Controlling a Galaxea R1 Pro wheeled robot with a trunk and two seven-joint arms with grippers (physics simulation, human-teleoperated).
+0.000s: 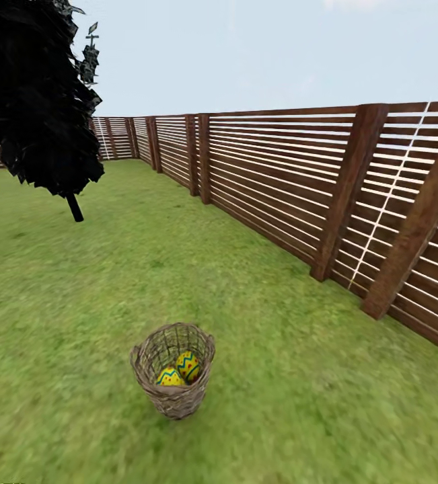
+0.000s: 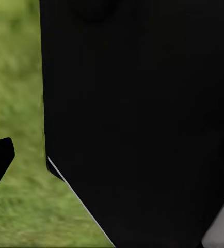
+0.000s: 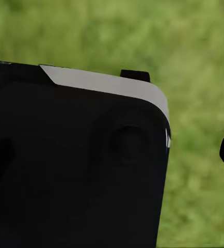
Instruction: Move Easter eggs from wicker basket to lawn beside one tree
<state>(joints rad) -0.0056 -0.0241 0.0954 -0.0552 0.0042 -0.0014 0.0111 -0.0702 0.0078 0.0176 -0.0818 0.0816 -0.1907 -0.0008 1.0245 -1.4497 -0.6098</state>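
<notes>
1. The wicker basket (image 1: 173, 378) stands upright on the lawn (image 1: 57, 302), well out from the slatted wooden fence (image 1: 279, 195) and well short of the dark columnar tree (image 1: 37, 94) beyond it.
2. Inside the basket I can make out two Easter eggs (image 1: 187, 366), bright yellow with blue zigzag bands and small red marks, lying touching each other low against the wall. A third egg, if there, is hidden by the weave.
3. The basket is brown open twig-work, tapering to its base, with its mouth open to the sky.
4. In both wrist views dark robot bodywork blocks the sight over blurred grass, so I cannot tell whether either arm's jaws are open or closed.
5. The step in hand looks like the approach. To do it well, roll close until the basket sits within reach, then lower one arm straight down through the mouth, so the rim is not knocked and the basket does not tip.
</notes>
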